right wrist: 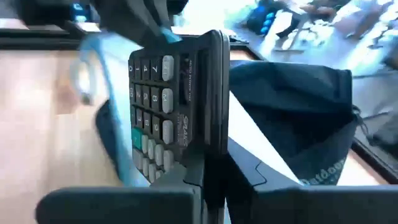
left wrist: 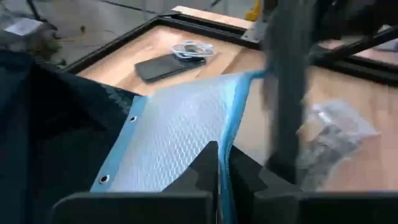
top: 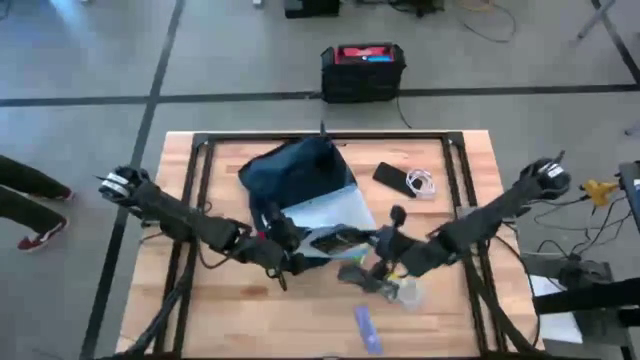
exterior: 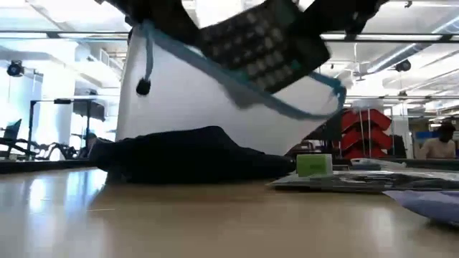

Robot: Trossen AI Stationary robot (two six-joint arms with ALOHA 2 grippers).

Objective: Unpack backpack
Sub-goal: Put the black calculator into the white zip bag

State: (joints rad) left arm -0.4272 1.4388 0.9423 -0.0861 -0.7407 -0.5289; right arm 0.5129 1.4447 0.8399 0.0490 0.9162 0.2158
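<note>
The dark navy backpack point(top: 292, 168) lies on the table's far middle, seen also in the right wrist view point(right wrist: 298, 112). A pale mesh pouch with blue trim point(top: 325, 215) reaches from it toward the near edge, and my left gripper point(left wrist: 225, 168) is shut on the pouch. My right gripper point(right wrist: 214, 171) is shut on a dark calculator point(right wrist: 168, 106), which shows tilted in front of the raised pouch point(exterior: 193, 93) in the low view. I cannot tell whether part of the calculator is inside the pouch. My left gripper pinches the pouch's blue-trimmed edge point(left wrist: 235, 134) between its two fingers, coming from the table's left and slanting slightly down. The pouch is held up off the table, its far end toward the backpack. My right gripper pinches the calculator by one end point(right wrist: 208, 146), a finger on each face, coming from the table's right. The calculator point(exterior: 265, 43) is lifted clear of the table and tilted, with its keys facing sideways.
A dark phone point(top: 393, 178) and a coiled white cable point(top: 422, 183) lie at the far right. A clear plastic bag point(top: 405, 290), a dark item point(top: 355, 275) and a purple item point(top: 367, 328) lie near the front. A black box with a red top point(top: 362, 70) stands on the floor beyond.
</note>
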